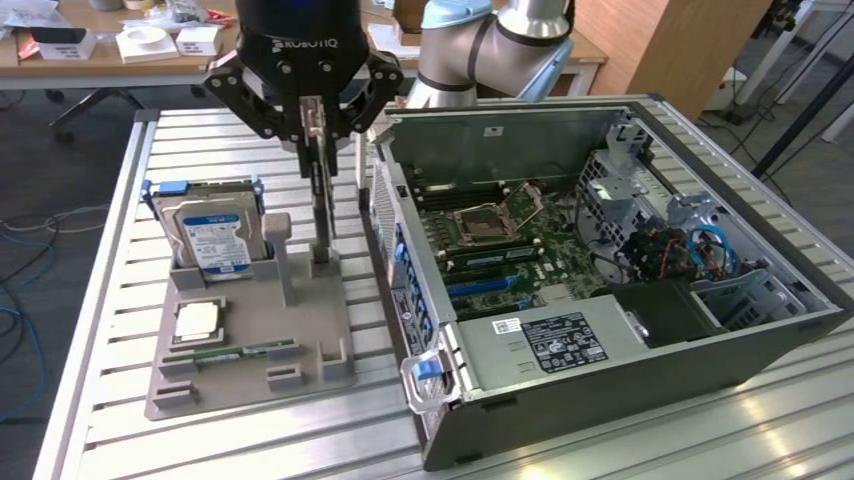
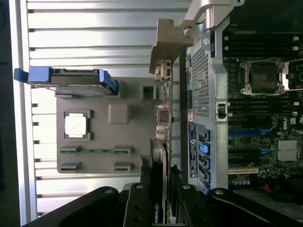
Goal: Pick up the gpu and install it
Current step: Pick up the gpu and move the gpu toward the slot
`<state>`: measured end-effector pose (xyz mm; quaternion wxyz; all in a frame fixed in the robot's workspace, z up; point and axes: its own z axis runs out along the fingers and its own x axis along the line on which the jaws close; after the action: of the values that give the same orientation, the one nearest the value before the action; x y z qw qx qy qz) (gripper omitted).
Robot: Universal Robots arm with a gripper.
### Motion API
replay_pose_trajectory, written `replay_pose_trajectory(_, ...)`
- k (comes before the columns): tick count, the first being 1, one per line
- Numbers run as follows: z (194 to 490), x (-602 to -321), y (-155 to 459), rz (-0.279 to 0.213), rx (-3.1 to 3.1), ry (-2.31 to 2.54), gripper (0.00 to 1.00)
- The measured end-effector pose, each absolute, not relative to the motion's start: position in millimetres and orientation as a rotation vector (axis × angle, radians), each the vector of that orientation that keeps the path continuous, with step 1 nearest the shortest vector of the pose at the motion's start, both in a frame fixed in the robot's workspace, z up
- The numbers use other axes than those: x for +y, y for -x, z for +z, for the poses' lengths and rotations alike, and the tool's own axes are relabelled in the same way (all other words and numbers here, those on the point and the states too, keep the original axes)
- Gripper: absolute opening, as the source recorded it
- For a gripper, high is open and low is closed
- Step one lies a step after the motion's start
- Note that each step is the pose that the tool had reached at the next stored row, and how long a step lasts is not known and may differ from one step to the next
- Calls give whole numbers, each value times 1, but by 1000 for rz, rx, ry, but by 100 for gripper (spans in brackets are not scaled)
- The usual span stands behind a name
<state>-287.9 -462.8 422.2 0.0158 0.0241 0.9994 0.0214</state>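
I hold the gripper in the upper middle of the exterior view, jaws about half closed and pinching the top edge of the gpu. The card stands upright and edge-on, its foot at the tray slot, just left of the case (seated or just above, I cannot tell). I judge it light, stiff and fragile, so I'd grip it by the bare edges, never by the components.
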Motion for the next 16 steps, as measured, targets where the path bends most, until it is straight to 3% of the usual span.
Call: replay_pose_trajectory(16,422,-463,250,67,3108,-75,26)
